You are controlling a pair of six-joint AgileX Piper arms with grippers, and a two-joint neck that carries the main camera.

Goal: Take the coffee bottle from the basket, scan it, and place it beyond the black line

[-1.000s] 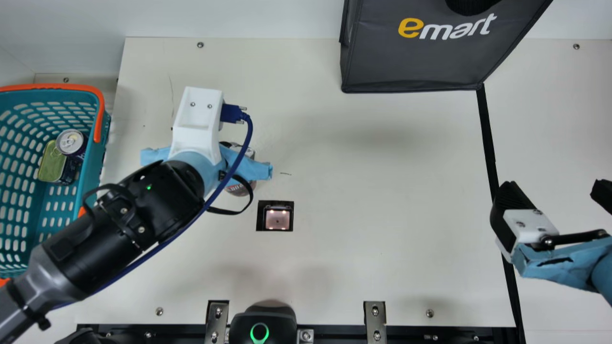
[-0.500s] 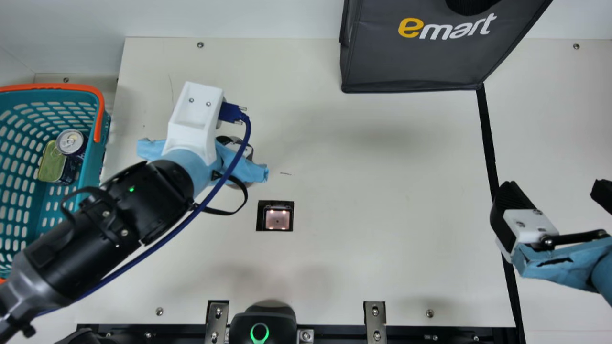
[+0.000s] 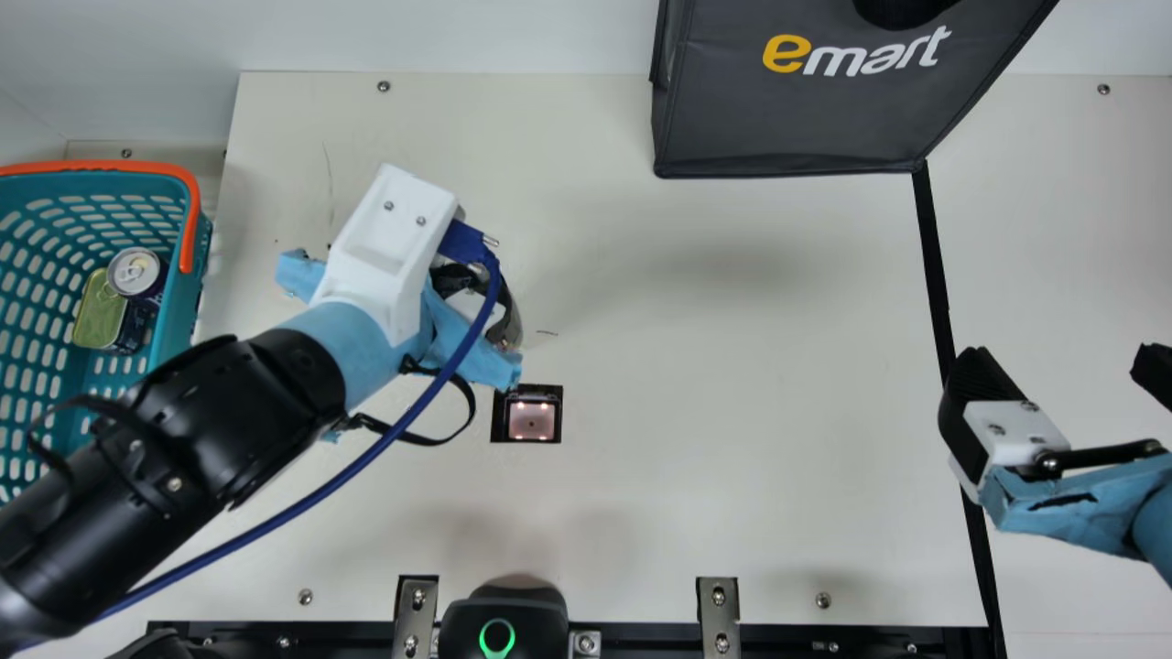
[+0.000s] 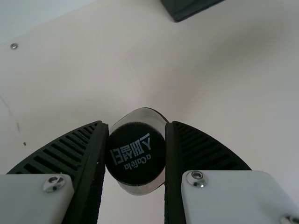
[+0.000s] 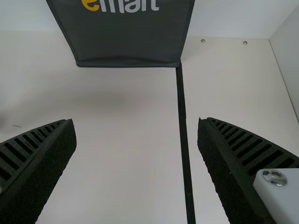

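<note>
Black-capped, the coffee bottle pinched by my left gripper may twist, being round (my worry), missing the scanner near those jaws; my right gripper is spread.

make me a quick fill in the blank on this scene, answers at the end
The left gripper holds the coffee bottle, whose cap is coloured ____. The basket has an ____ handle. In the main view, the bag stands to the ____ of the black line. The open right gripper has ____ between its fingers.

black; orange; left; nothing
</note>
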